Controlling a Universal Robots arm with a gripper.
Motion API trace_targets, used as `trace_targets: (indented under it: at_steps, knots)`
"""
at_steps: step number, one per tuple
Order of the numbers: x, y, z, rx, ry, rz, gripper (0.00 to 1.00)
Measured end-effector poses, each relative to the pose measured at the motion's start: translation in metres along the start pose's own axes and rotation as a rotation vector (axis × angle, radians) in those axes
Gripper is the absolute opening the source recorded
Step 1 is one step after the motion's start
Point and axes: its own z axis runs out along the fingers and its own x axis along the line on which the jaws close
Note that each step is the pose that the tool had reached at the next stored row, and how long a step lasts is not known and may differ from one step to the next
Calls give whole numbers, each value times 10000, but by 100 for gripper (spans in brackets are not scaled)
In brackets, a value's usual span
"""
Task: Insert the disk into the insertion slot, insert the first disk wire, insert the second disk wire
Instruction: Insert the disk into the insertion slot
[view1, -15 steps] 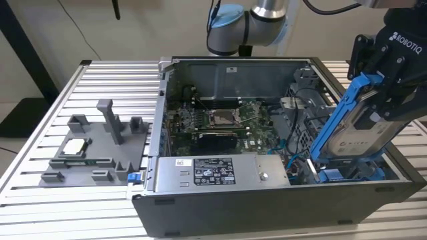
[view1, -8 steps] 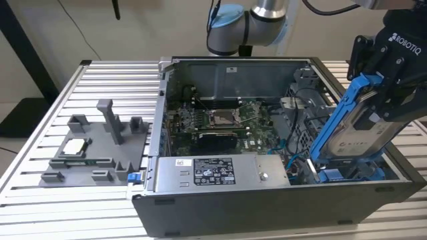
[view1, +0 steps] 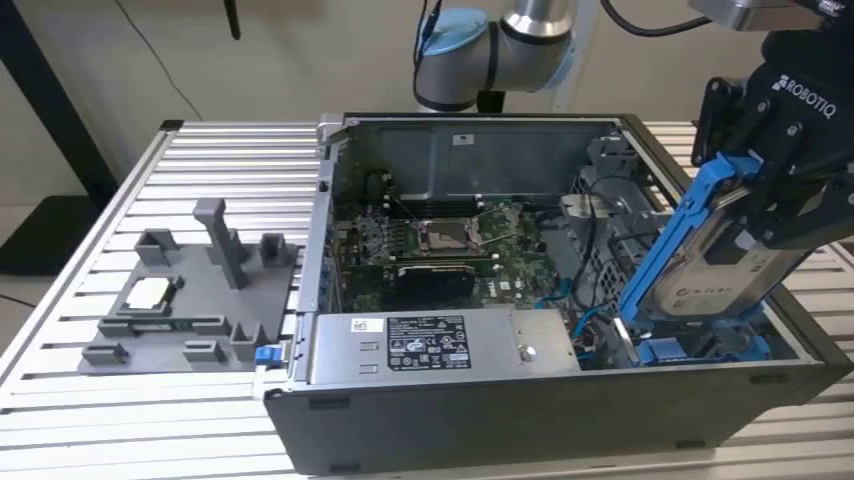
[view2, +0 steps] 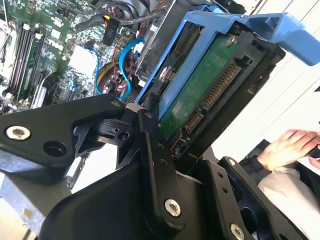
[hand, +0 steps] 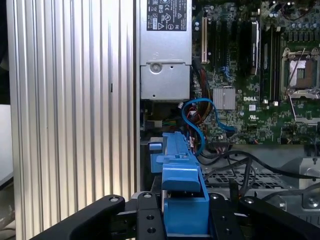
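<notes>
- The disk (view1: 741, 268), silver-grey in its blue carrier, is held steeply tilted over the near corner of the computer case (view1: 534, 425) at the exterior view's right. Its upper end leans toward the exterior view's right and its lower end is down at the insertion slot (view1: 694, 350).
- Desk (view1: 200, 150): ribbed aluminium surface carrying the computer case and a grey fixture plate (view1: 187, 300).
- Computer case: lies on its side, open upward, interior exposed.
- Motherboard (view1: 441, 240): green, on the case floor toward the far middle.
- Power-supply box (view1: 441, 345): silver, labelled, along the near wall, just beside the insertion slot on the exterior view's left.
- Grey fixture plate: flat on the desk at the exterior view's left of the case, with several upright posts.
- Gripper (view1: 777, 220): black, clenched on the disk from both sides. In the second wrist view the disk's green underside and connector sit between the fingers.
- Insertion slot: dark metal bay with blue rails. Whether the disk's lower end touches the rails cannot be told.
- Blue cable (hand: 200, 115): looped inside the case, between the power-supply box and the motherboard.
- Hand (view2: 287, 147): a person's, outside the case, well apart from the gripper.
</notes>
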Motion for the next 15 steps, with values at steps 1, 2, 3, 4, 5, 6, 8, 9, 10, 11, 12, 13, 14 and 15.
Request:
trace_targets:
  at_steps: [1,2,3,4,5,6,8,9,10,11,12,13,14,15]
  knots:
    - [0,0,2,0,-1,0,33]
    - [0,0,4,0,-2,0,33]
    - [0,0,6,0,-2,0,33]
    - [0,0,9,0,-3,0,33]
    - [0,0,13,0,-7,0,33]
    - [0,0,17,0,-14,-1,33]
    - [0,0,28,-1,-29,-1,33]
    - [0,-1,33,-1,-38,-1,33]
    - [0,-1,39,-1,-49,-1,33]
    - [0,-1,45,-1,-57,-1,33]
    - [0,-1,50,-1,-64,-1,33]
    - [0,-1,55,-2,-73,-1,33]
    - [0,-1,60,-1,-82,-1,33]
    - [0,-1,65,-2,-91,-2,33]
